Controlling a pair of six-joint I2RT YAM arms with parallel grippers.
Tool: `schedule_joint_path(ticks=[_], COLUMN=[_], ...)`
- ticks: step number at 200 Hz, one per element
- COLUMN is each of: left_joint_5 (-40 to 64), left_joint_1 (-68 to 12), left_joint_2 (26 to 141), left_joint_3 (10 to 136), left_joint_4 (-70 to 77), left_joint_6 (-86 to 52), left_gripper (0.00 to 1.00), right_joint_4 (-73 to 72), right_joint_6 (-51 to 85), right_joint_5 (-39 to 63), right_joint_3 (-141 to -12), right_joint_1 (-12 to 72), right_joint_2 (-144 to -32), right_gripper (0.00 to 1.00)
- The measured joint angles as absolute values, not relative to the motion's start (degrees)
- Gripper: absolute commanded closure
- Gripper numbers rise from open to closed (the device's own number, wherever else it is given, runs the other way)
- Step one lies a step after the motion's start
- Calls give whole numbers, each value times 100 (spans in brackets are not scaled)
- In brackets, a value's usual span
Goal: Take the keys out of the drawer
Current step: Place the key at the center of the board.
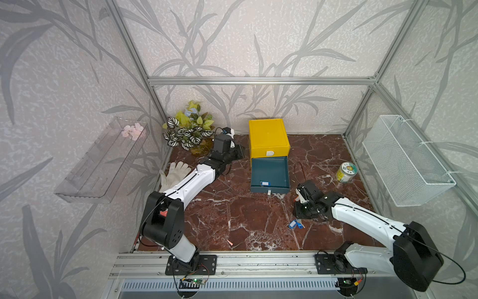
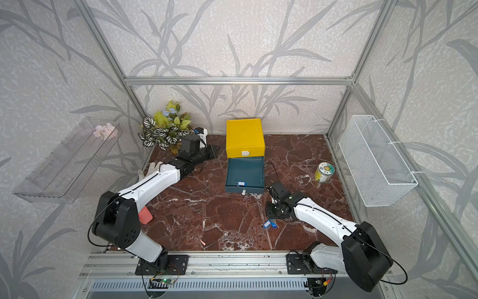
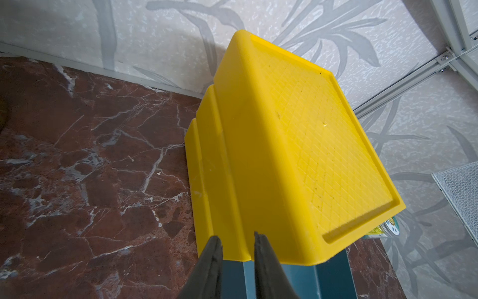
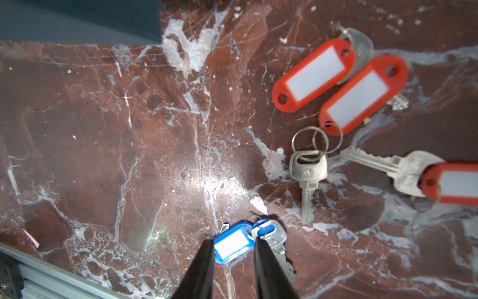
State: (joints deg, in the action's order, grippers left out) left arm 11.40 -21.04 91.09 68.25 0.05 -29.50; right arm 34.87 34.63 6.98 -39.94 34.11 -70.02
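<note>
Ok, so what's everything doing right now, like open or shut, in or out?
Teal drawer, pulled open.
Yellow drawer, shut.
Blue-tag key, inside the teal drawer.
Other blue-tag keys, out, lying on the table.
Red-tag keys, out, on the table.
Left fingers, apart.
Right fingers, apart, holding nothing.

Red-brown marble tabletop point(image 1: 232, 212) filled the cell floor. A fake plant point(image 1: 190, 129) with striped and yellow-green leaves stood in the far left corner. A white knit glove point(image 1: 173, 173) lay flat at the left edge, near the plant. A small jar point(image 1: 345, 172) with a printed lid sat near the right wall. A white wire basket point(image 1: 406, 160) hung on that wall. A clear plastic shelf point(image 1: 98, 165) on the left wall held pink flowers point(image 1: 133, 131). A tiny orange scrap point(image 1: 230, 242) lay near the front edge.
</note>
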Motion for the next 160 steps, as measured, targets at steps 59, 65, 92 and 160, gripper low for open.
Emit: schedule_joint_path(ticks=[59,65,92,160], left_joint_5=[1138,1153,1378,1824], left_joint_1=[-2106,-2106,-2104,-2093], left_joint_2=[8954,8956,9045,9618], left_joint_3=[6864,6864,6910,7734], left_joint_4=[-742,-773,-1011,-1938], left_joint_6=[-1977,-1876,-1579,-1315], left_gripper=[74,74,74,73], right_joint_4=[3793,3809,4049,6438], right_joint_6=[2379,2224,1538,493], right_joint_5=[530,530,593,1142], right_joint_3=[-5400,-5592,-6976,-11535], right_joint_1=[3411,3411,3387,3286], right_joint_2=[-6355,-6418,-7459,-11034], right_gripper=[67,65,65,68])
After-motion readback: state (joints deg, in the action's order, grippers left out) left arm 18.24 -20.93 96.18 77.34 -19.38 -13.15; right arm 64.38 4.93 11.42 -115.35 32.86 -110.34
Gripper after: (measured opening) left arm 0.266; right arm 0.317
